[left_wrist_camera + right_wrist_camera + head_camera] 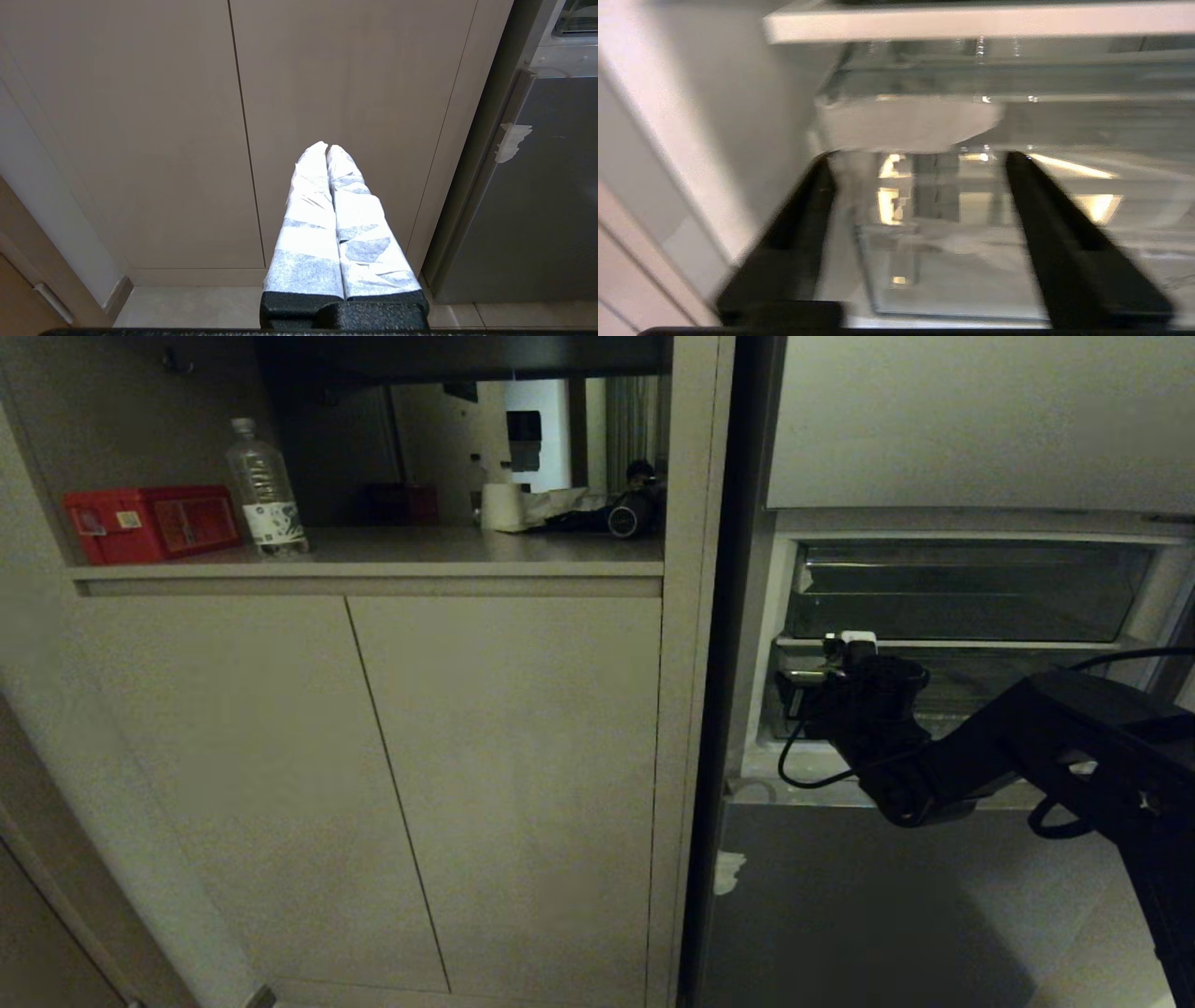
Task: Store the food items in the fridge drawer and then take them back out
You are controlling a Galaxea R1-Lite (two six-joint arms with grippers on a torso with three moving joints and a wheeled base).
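Right gripper [814, 665], black fingers [1057, 233] spread wide and holding nothing, reaches into the open fridge at the left end of the clear plastic drawer [962, 593]. Left gripper [328, 148], its white-wrapped fingers pressed together, hangs before the beige cabinet doors [187, 116].

The head view looks forward and down at the cabinet [373, 784] and the open fridge [962, 644] beside it. The left wrist view faces the same cabinet doors [233, 130] from low down, sharing the fridge's edge. The right wrist view sits close inside the fridge, facing the drawer [952, 261].
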